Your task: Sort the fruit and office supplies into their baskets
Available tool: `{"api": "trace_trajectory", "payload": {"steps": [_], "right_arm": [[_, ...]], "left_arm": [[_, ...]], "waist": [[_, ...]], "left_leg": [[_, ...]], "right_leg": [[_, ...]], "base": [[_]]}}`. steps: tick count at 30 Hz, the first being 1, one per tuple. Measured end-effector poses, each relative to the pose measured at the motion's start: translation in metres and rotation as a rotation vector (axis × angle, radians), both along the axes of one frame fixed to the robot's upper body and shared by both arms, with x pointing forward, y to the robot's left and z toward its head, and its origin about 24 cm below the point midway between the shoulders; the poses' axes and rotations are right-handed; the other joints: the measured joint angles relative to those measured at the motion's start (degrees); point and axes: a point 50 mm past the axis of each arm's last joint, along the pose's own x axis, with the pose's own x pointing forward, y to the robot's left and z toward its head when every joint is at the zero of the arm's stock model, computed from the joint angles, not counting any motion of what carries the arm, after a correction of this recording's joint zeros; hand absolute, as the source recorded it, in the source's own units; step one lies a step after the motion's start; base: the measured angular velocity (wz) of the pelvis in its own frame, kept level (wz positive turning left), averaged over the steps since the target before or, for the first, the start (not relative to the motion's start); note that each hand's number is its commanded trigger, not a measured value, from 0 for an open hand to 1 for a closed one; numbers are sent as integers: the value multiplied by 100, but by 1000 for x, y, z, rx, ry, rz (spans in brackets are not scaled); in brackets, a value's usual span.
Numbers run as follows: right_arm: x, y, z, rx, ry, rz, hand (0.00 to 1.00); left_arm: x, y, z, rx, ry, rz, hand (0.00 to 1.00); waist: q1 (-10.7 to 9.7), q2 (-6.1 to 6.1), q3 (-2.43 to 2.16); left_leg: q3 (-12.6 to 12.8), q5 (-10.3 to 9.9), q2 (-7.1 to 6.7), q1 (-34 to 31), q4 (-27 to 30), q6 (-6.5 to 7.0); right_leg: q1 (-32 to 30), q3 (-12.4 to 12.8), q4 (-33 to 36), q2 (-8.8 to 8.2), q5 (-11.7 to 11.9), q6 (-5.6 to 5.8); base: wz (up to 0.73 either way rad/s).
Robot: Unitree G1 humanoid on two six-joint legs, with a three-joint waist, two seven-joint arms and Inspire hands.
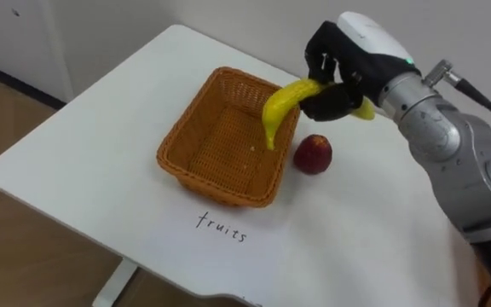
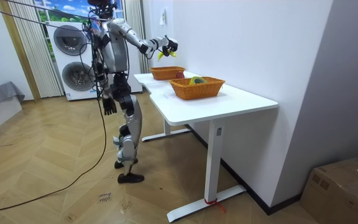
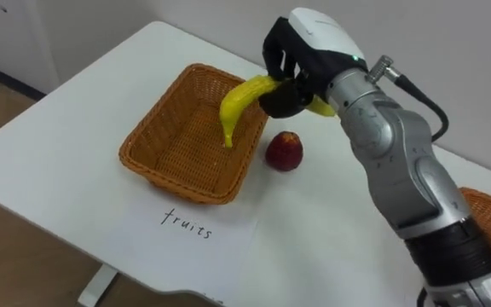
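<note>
A white table (image 1: pixel 101 145) runs along the wall. In the room view the robot stands upright at its far end, with two stacked washing machines (image 2: pixel 70 56) behind it. A cardboard box (image 2: pixel 344 186) sits on the floor at the room view's right.

The right arm reaches in from the right, raised and bent at the elbow, with the forearm stretched over the tabletop. The left hand (image 2: pixel 109 107) hangs at the robot's side, well away from the table.

A wicker basket (image 1: pixel 193 128) lies on the table before the robot. A second basket (image 3: pixel 488 209) sits further along the table to the robot's right, with something yellow in it.

The right hand (image 1: pixel 361 43) is held above the first basket's right rim, its pale back turned up and its dark fingers curled tight round a banana (image 1: pixel 281 102). It grips the fruit near one end, and a short yellow stub shows past the hand on the right. The long part curves down and to the left, clear of the table. Its tip hangs over the inside of the basket, close to the right wall.

A red apple (image 1: pixel 313 154) rests on the table just outside that wall, below the hand. A handwritten word (image 1: pixel 222 227) marks the tabletop in front of the basket.
</note>
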Motion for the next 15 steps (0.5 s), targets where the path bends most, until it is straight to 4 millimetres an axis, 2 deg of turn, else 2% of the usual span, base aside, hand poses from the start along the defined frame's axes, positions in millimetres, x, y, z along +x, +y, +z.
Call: {"api": "trace_trajectory", "payload": {"steps": [3,11,15], "right_arm": [[-1,6,-3,-2,9,22,100],[-1,12,-8,-8,25,40,100],[4,13,-22,-3,77,23,100]], "left_arm": [[0,-1,0,2,6,-14,0],[-1,-4,-2,-11,10,-11,0],[-1,-10,-4,-25,6,-8,0]], "waist": [[7,-29,18],[106,-26,37],[166,-9,61]], "left_leg": [[-76,8,-30,-45,2,14],[-179,10,-63,-32,-19,17],[-222,10,-114,18,-38,16]], "right_leg": [[-2,-2,-8,-35,-42,66],[96,4,-125,-26,-47,73],[189,-3,-214,-24,-58,91]], "base": [[14],[8],[4]]}}
